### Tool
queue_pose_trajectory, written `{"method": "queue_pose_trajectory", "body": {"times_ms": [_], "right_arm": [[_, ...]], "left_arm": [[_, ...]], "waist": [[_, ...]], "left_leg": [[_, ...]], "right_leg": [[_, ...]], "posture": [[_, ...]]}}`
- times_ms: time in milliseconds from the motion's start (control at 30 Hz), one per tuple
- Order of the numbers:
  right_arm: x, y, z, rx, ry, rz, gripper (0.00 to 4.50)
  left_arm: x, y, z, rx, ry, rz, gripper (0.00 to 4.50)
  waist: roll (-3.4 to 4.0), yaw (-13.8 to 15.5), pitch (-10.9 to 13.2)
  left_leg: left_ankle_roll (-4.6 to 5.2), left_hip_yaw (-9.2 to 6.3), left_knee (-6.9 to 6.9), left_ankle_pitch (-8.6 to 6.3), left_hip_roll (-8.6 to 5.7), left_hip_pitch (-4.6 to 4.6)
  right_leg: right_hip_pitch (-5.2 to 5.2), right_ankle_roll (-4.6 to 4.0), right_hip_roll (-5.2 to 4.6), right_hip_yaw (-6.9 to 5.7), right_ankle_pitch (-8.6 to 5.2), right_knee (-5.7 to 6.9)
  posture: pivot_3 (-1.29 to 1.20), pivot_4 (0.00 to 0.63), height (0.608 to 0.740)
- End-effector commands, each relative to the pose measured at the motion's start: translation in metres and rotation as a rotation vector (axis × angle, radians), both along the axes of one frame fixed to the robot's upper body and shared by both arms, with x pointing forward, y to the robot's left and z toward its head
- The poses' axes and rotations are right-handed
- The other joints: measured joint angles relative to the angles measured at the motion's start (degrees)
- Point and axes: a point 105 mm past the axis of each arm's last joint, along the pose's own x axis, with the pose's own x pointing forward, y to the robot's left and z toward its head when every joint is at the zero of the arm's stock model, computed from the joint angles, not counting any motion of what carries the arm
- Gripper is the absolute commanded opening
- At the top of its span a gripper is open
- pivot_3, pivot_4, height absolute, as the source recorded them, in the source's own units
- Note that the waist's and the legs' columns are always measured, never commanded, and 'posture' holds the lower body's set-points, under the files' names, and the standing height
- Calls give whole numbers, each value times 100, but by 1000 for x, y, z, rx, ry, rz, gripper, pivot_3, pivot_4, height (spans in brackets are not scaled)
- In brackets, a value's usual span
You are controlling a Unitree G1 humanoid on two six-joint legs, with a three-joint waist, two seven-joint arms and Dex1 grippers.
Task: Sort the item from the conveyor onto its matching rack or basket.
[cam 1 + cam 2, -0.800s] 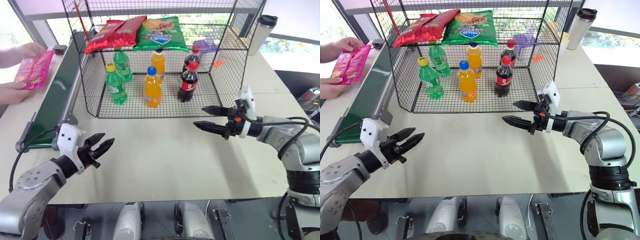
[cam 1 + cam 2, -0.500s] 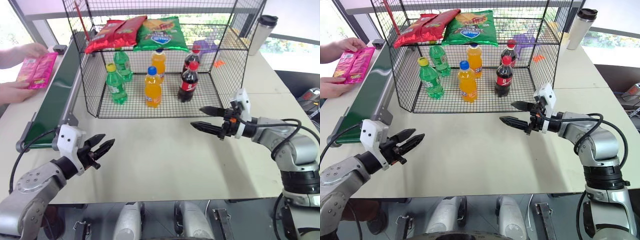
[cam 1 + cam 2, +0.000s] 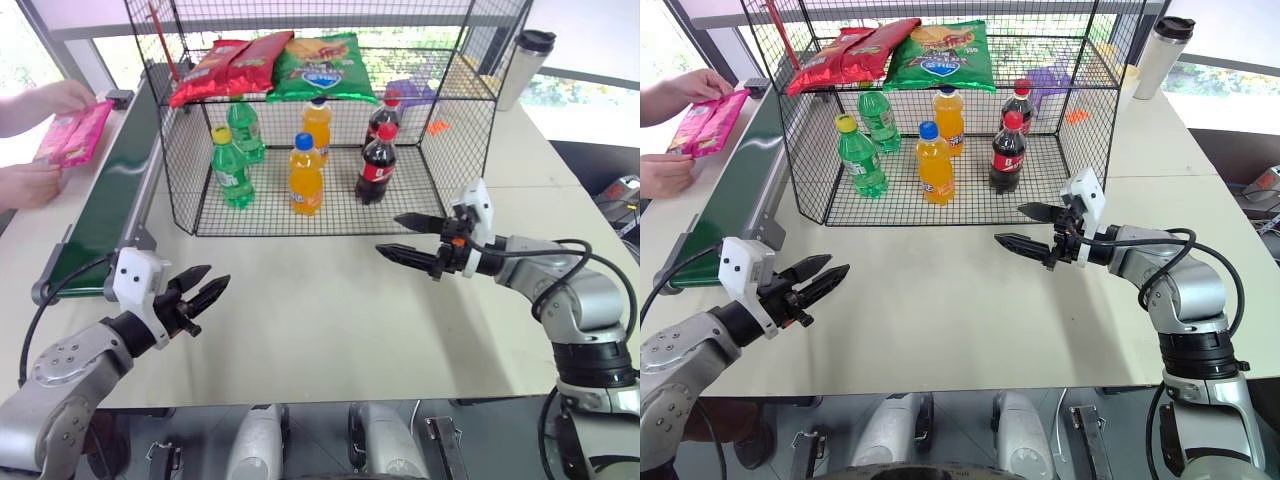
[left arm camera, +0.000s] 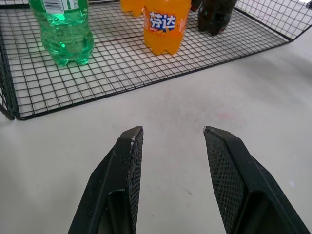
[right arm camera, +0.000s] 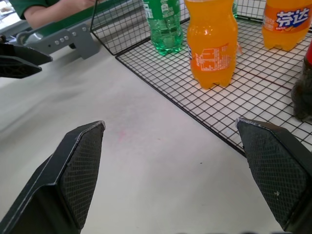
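Pink snack bag (image 3: 72,134) being held by a person's hands (image 3: 32,184) at the far end of the conveyor (image 3: 110,192), tilted beside the green belt and seemingly not yet lying flat on it; judged as the item being fed in, so not yet within reach.

Left gripper (image 3: 205,292) hovering just above the table (image 3: 330,310) near the belt's close end, fingers parted and holding nothing; likely waiting there because the bag would be arriving on that side.

Right gripper (image 3: 408,237) hanging in front of the soda-bottle tray (image 3: 300,222), jaws spread wide and empty, pointing across toward the left; apparently standing by.

Upper wire shelf (image 3: 455,88) carrying red chip bags (image 3: 225,65) and a green chip bag (image 3: 322,68), leaving bare grid to their right; probably the matching place for another snack bag.
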Motion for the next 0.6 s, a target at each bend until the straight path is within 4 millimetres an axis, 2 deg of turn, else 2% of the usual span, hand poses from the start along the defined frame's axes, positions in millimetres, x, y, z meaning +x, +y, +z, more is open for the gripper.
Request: {"method": "queue_pose_trajectory", "body": {"times_ms": [33, 600], "right_arm": [[2, 6, 9, 3, -44, 13, 4445], [8, 7, 11, -2, -75, -13, 4445]], "left_arm": [[-1, -2, 9, -6, -37, 0, 2039], [6, -5, 13, -1, -53, 6, 2039]], "waist": [[0, -3, 0], [0, -3, 0]], "left_leg": [[0, 0, 0, 0, 0, 0], [0, 0, 3, 0, -1, 1]], "right_leg": [[0, 0, 0, 0, 0, 0], [2, 2, 2, 0, 2, 3]], "posture": [[0, 150, 740], [0, 150, 740]]}}
